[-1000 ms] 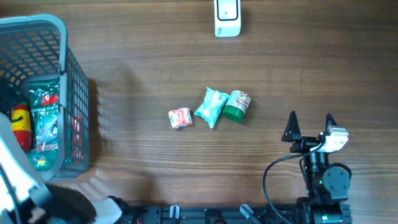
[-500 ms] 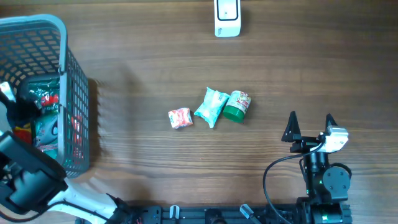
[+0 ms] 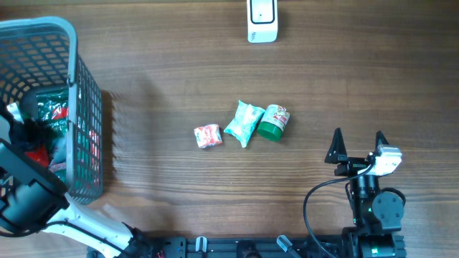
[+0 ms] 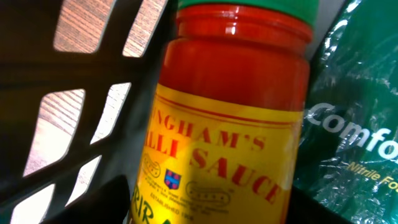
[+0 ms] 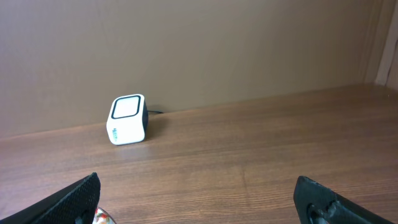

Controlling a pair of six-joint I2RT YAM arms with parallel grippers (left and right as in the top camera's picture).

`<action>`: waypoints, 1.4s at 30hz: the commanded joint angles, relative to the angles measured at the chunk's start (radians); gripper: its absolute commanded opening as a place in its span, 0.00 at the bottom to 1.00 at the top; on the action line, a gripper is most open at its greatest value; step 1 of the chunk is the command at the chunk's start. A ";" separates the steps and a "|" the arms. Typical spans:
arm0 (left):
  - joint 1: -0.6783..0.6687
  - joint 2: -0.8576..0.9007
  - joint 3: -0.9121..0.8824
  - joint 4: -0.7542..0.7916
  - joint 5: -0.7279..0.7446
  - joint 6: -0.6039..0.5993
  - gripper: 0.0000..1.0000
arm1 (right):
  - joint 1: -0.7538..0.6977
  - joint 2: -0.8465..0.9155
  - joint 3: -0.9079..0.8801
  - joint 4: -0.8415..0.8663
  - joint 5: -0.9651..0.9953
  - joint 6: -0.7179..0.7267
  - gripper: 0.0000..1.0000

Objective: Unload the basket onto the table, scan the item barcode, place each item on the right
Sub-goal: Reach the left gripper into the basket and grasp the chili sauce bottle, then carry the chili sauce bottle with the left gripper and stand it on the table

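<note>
Gaping wide on the right gripper (image 3: 358, 134), facing the scanner (image 5: 127, 119). Hiding from view on the left gripper (image 3: 25, 132), down inside the basket (image 3: 86, 107); cannot tell whether gripping. Looking close-up at the chili sauce bottle (image 4: 230, 124), lying there beside a green packet (image 4: 354, 124).

Red chilli sauce bottle (image 4: 236, 93), yellow label (image 4: 211, 168), green cap (image 4: 249, 7); grey basket (image 3: 43, 32)

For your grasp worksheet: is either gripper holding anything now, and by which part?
The right gripper is open and empty. The left gripper is inside the basket at the chilli sauce bottle; whether it grips it cannot be told.
</note>
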 commanded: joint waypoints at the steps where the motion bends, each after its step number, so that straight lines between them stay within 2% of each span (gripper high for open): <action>1: 0.006 0.049 -0.003 -0.004 0.022 -0.002 0.60 | 0.000 -0.001 -0.001 0.005 -0.016 -0.013 1.00; 2: 0.004 0.045 0.005 -0.004 0.023 -0.002 0.49 | 0.000 -0.001 -0.001 0.005 -0.016 -0.013 1.00; 5: 0.001 0.031 0.031 -0.012 0.023 -0.007 0.34 | 0.000 -0.001 -0.001 0.005 -0.016 -0.013 1.00; 15: -0.100 -0.216 0.157 -0.021 0.099 -0.014 0.38 | 0.000 -0.001 -0.001 0.005 -0.016 -0.013 1.00; 21: -0.200 -0.453 0.175 0.080 0.117 -0.092 0.39 | 0.000 -0.001 -0.001 0.005 -0.016 -0.013 1.00; 25: -0.294 -0.637 0.175 0.163 0.171 -0.100 0.41 | 0.000 -0.001 -0.001 0.005 -0.016 -0.013 1.00; 28: -0.382 -0.743 0.175 0.184 0.227 -0.116 0.41 | 0.000 -0.001 -0.001 0.005 -0.016 -0.013 1.00; 33: -0.645 -0.830 0.175 0.168 0.370 -0.202 0.41 | 0.000 -0.001 -0.001 0.005 -0.016 -0.013 1.00; 38: -0.911 -0.755 0.175 0.098 0.370 -0.272 0.41 | 0.000 -0.001 -0.001 0.005 -0.016 -0.013 1.00; 42: -1.081 -0.608 0.174 0.046 0.367 -0.349 0.41 | 0.000 -0.001 -0.001 0.005 -0.016 -0.013 0.99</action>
